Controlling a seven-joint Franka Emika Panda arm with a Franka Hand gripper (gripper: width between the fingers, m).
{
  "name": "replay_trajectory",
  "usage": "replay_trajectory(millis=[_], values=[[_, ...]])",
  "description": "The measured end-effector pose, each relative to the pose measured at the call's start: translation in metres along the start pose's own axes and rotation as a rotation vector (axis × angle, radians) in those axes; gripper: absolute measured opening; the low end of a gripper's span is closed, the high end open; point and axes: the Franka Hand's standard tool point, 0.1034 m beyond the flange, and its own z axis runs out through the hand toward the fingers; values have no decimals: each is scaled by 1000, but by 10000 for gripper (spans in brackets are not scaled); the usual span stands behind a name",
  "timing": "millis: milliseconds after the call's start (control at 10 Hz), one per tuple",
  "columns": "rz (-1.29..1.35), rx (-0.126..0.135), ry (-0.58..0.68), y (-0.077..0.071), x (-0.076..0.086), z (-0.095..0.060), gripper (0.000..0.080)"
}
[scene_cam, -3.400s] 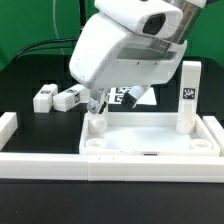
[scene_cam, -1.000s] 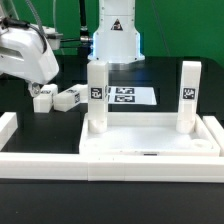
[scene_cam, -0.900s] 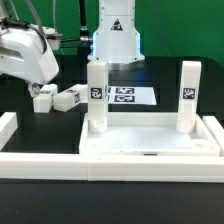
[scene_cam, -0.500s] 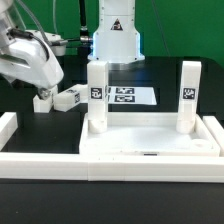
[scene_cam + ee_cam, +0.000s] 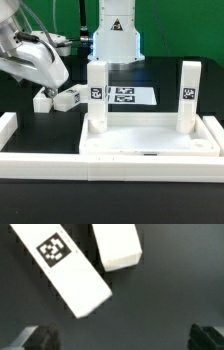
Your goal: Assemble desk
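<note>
The white desk top lies at the front between the border walls. Two tagged white legs stand upright in its far corner sockets, one on the exterior view's left and one on its right. Two loose legs lie on the black table beyond it, one next to the other. My gripper hovers just above them, open and empty. In the wrist view the tagged leg and the other leg lie ahead of my gripper; both dark fingertips stand far apart.
The marker board lies behind the upright legs. Low white border walls run along the front, the exterior view's left and its right. The robot base stands at the back.
The arm has left the desk top, where two legs now stand upright. Over the last second my gripper has come down toward the exterior view's right, over the two loose legs.
</note>
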Motion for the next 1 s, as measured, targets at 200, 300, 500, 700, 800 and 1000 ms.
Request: replay_trajectory(millis=[200,300,500,700,800,1000], values=[[-78,3,-139,-3,-17,3,649],[-109,4,-196,-5,-23,3,649],[-99,-3,-303,-3,-27,5,649],[-81,-13,-426,5,-29,12,649],[-82,-17,-447,4,-33,20,649],[-129,-14,-441,-9,-37,26,649]])
